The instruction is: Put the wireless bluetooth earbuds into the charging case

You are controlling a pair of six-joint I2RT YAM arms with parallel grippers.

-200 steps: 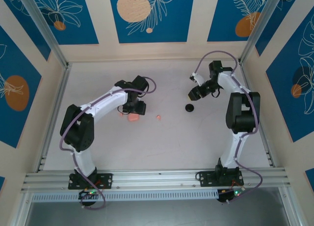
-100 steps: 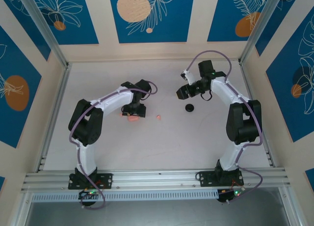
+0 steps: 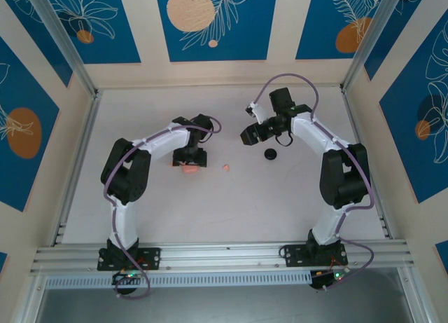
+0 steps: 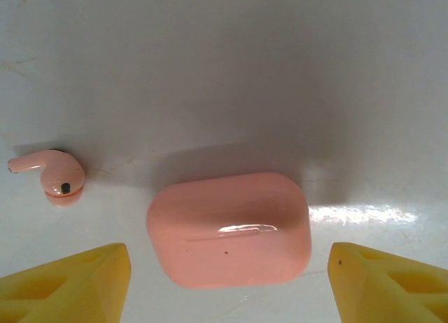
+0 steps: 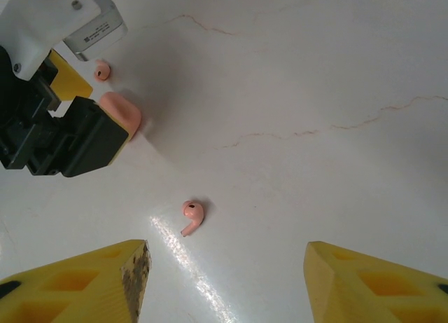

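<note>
Left gripper [image 4: 229, 261] jaws apart, flanking the rounded pink plastic case [image 4: 231, 228] without contact. Right gripper [image 5: 227, 256] jaws apart above a small pink earbud [image 5: 192, 214].

Left of centre on the table [image 3: 294, 197]: case [image 3: 187, 169], between the left gripper [image 3: 190, 157] fingers, touching neither. Just left of the case, apart from it: first earbud [image 4: 52, 177]. Right of the case, well apart: second earbud [image 3: 226, 167]. Farther right and slightly farther back: disc [image 3: 270, 154]. Behind-left of the disc, seemingly above the table: right gripper [image 3: 250, 135].
</note>
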